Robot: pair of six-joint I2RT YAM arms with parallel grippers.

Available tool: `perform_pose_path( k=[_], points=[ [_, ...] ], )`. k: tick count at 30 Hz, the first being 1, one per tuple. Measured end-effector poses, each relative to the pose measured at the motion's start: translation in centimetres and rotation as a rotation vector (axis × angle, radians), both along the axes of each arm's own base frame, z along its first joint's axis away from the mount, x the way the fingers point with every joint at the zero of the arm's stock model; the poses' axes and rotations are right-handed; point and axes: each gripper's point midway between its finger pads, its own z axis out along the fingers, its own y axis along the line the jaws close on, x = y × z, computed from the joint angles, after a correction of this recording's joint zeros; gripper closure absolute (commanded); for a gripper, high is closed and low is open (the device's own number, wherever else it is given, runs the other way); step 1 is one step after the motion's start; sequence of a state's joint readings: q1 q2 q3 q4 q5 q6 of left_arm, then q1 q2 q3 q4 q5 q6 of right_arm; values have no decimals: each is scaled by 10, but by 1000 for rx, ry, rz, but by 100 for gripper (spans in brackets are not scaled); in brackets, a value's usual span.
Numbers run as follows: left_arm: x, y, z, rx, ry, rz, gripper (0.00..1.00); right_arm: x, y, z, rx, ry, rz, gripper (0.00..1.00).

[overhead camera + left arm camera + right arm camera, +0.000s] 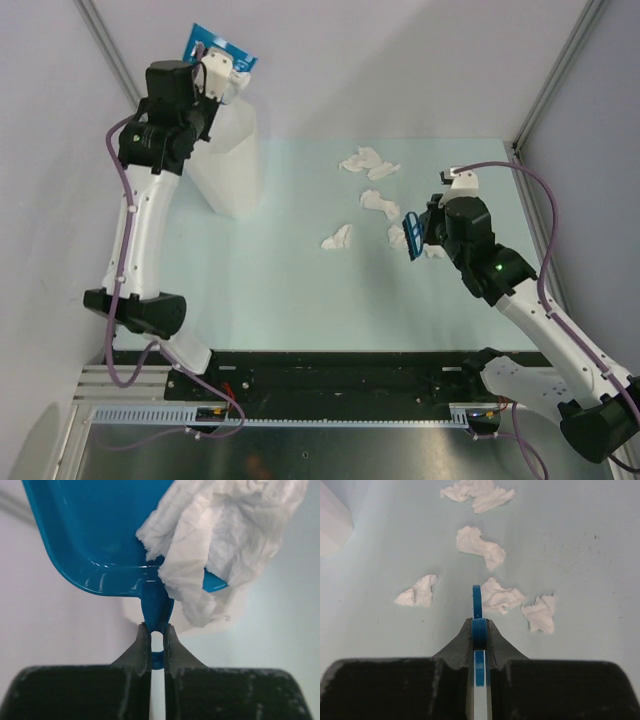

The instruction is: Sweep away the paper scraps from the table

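Six-ish crumpled white paper scraps (368, 162) to go, right of the tall white bin (235, 165); left hand (157, 630) clamps loaded blue dustpan (100, 530), right hand (479, 625) clamps blue brush (477, 597).

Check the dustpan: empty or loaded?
Loaded: a crumpled paper wad sits on the blue dustpan, spilling over its rim.

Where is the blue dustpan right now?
The blue dustpan, carrying a paper wad, is upper left in the top view, held by the left gripper near the top of the tall white bin.
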State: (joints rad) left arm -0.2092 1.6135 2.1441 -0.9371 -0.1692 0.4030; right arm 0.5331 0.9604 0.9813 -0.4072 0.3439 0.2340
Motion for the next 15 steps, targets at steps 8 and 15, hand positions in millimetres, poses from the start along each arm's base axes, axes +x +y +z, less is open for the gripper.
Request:
perform_pose_path(
  k=[8,15],
  points=[
    [36,86,17,439,10,445,100,-3,14,-16,16,35,72,100],
    [48,109,9,738,106,603,100,-7,19,-21,27,45,105,100]
  ],
)
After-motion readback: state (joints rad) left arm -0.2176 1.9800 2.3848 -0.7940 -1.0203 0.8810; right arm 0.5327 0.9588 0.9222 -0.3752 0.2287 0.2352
